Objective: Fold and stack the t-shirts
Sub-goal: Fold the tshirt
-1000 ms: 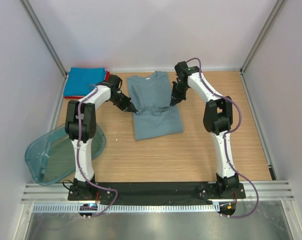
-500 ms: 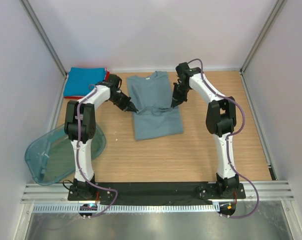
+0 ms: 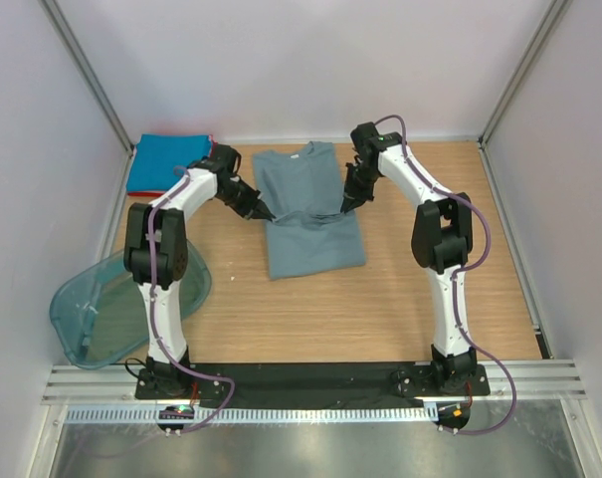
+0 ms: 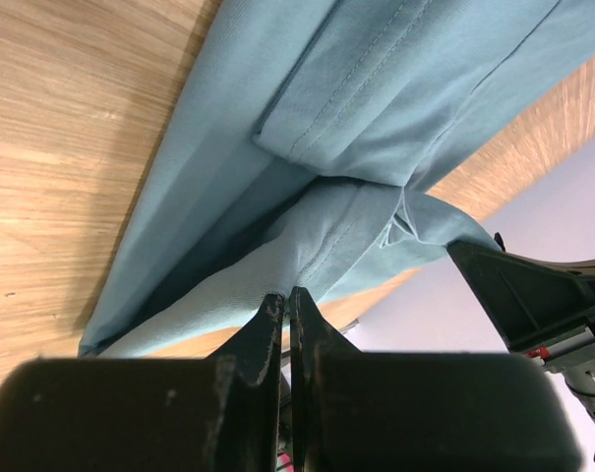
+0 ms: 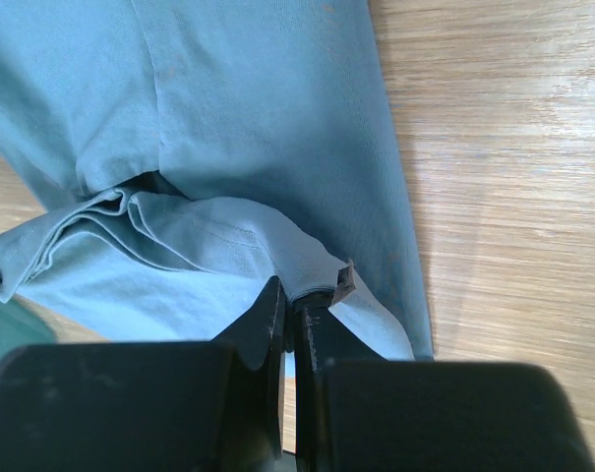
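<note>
The grey-blue t-shirt point(image 3: 310, 214) lies in the middle of the desk point(image 3: 400, 299), collar toward the far wall, its lower part doubled over itself. My left tool point(image 4: 285, 303) is pinched together on a fold at the shirt's left edge. My right tool point(image 5: 295, 307) is clamped on bunched cloth at the right edge. In both wrist views the tips are buried in fabric, so I cannot tell how many layers each holds. In the far left corner sits the folded bright blue t-shirt point(image 3: 166, 161). A sliver beneath it is probably the red t-shirt point(image 3: 211, 141), mostly covered. The teal tub point(image 3: 92, 319) sits near left, partly behind my left arm point(image 3: 156, 249).
</note>
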Controlling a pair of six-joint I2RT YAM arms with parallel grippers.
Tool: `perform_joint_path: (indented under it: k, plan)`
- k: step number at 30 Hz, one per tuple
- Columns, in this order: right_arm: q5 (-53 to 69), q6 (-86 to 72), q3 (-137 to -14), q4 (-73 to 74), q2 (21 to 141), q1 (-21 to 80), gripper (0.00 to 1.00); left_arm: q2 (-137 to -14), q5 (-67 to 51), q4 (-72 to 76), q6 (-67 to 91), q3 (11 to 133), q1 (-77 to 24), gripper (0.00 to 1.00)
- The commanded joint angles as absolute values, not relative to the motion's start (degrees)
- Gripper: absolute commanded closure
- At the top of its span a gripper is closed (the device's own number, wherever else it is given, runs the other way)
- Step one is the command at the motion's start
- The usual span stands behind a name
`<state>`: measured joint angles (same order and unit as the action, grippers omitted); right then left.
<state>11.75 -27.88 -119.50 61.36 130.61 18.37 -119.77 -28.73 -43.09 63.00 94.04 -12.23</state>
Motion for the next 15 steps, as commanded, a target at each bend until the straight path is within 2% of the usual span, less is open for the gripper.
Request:
perform_joint_path:
  k: [1,15]
  plan:
    - [11.5,-27.3,-120.7,61.6,126.4,18.3,0.99,-115.9,-29.9,-42.3,63.3,93.6,-11.5,1.00]
    - [11.5,-27.6,-119.9,63.1,125.0,18.4,0.99,-114.3,-30.1,-42.2,63.2,91.7,-11.4,1.00]
